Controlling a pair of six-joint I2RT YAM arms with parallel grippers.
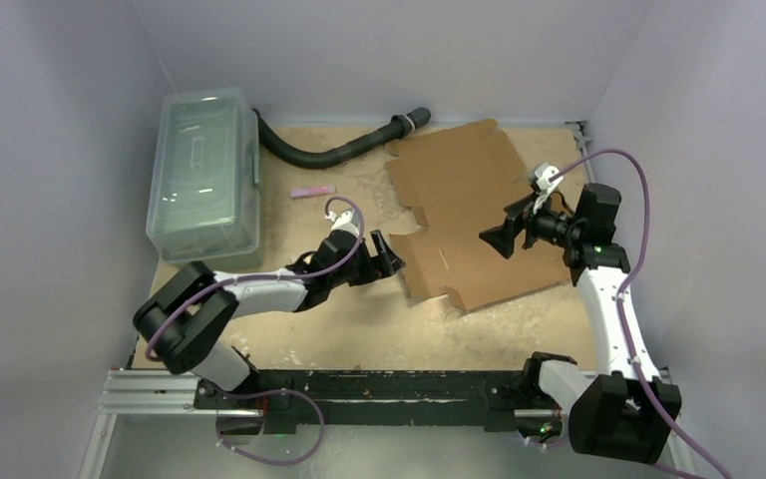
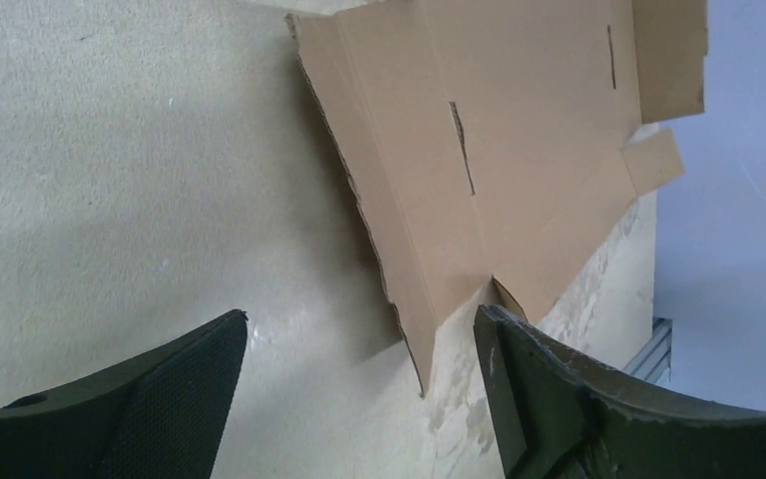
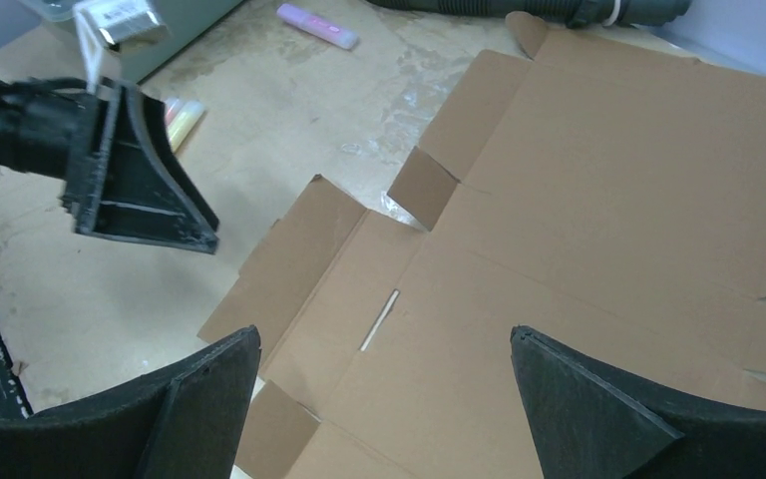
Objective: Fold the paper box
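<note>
As paper box [image 1: 469,215] lies unfolded | left tool [image 1: 387,257] beside edge | right tool [image 1: 504,238] above

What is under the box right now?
The box lies nearly flat on the table, which shows around its edges. Anything beneath its middle is covered and cannot be seen.

Plain brown corrugated paper box [image 1: 459,190], unfolded, lying flat toward two o'clock on tabletop [image 1: 339,329], flaps, tabs and slots spread out.
</note>
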